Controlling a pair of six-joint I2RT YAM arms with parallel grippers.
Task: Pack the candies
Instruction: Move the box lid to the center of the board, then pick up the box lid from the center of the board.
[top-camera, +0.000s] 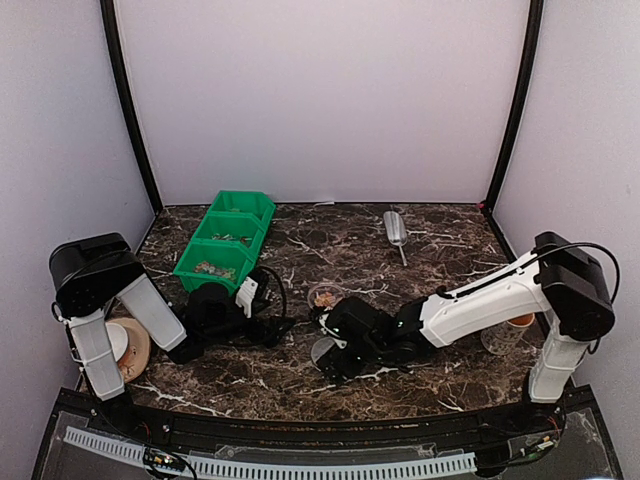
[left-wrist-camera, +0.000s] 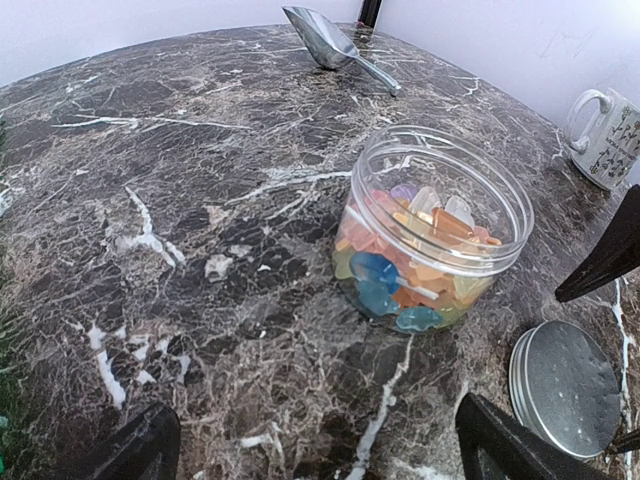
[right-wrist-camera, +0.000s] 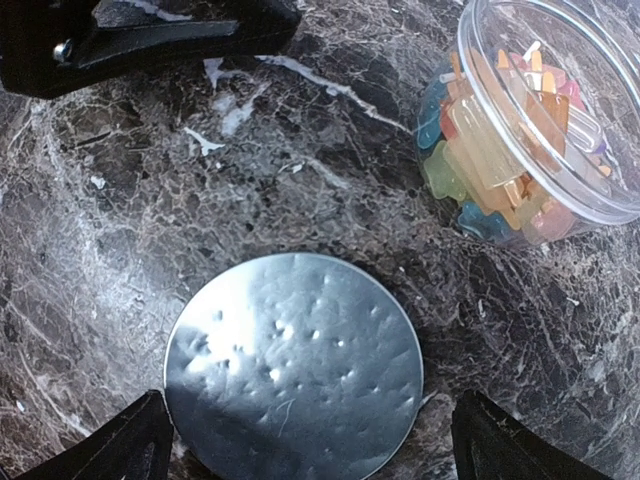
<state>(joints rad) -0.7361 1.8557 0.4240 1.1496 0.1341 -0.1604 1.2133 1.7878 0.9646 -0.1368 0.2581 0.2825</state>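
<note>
- While both arms reach low over the marble table (top-camera: 440, 240), a clear round tub (left-wrist-camera: 500, 190) stands uncovered near its middle.
- The candies (left-wrist-camera: 410, 260), in mixed colours, fill the lower part of the tub.
- A silver lid (right-wrist-camera: 295, 365) lies flat just beside the tub, on its near side.
- The left gripper (left-wrist-camera: 320, 445) faces the tub from its left, jaws spread wide and empty.
- The right gripper (right-wrist-camera: 310, 440) hangs over the lid, jaws spread wide, gripping nothing.
- A metal scoop (left-wrist-camera: 335, 42) lies well behind the tub, and a green bin (top-camera: 225, 240) stands to its back left.
</note>
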